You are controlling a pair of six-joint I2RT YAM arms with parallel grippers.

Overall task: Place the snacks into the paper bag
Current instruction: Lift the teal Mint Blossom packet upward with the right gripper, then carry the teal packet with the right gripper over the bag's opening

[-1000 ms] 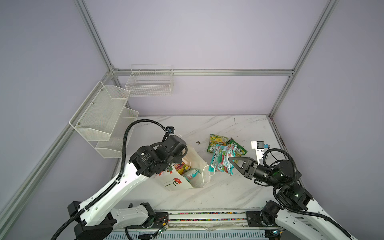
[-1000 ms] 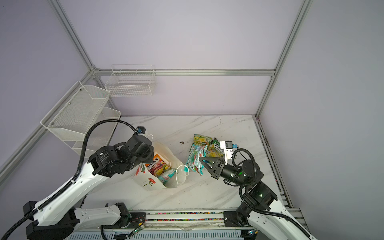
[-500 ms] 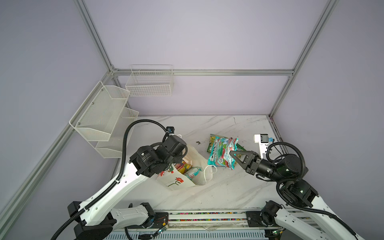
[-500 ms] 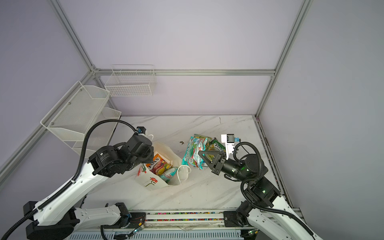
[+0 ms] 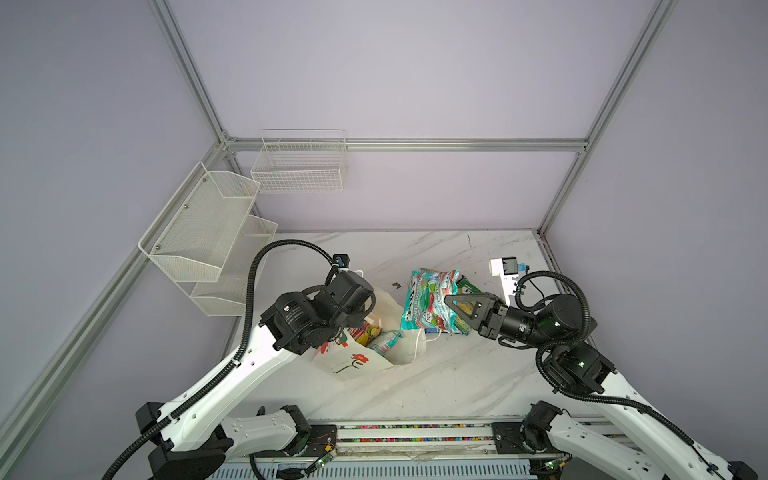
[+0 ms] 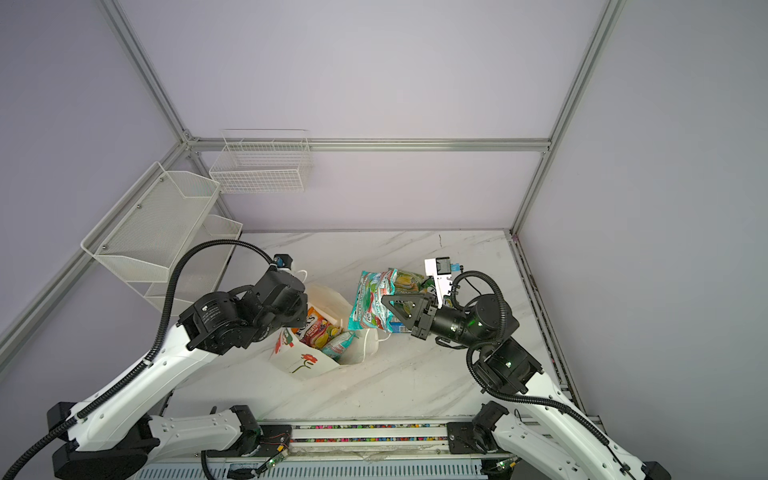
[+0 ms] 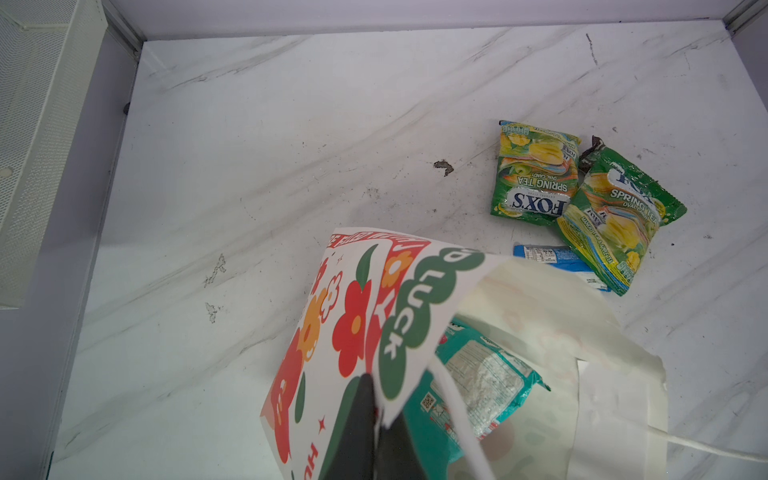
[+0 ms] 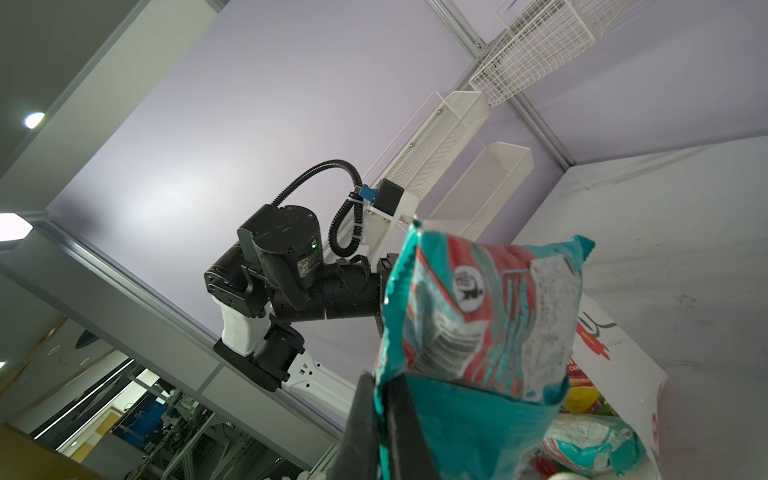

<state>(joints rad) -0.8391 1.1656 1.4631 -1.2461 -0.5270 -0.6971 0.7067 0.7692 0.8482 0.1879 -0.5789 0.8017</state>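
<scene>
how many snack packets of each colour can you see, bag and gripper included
teal: 2 (held teal packet, bagged teal packet)
green: 2 (green packets)
orange: 1 (orange packet)
blue: 1 (blue wrapper)
total: 6, with 2 in the paper bag

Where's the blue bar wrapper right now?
In the left wrist view the blue bar wrapper lies on the table, partly under a green candy packet beside the paper bag's mouth; right of the middle in both top views.
</scene>
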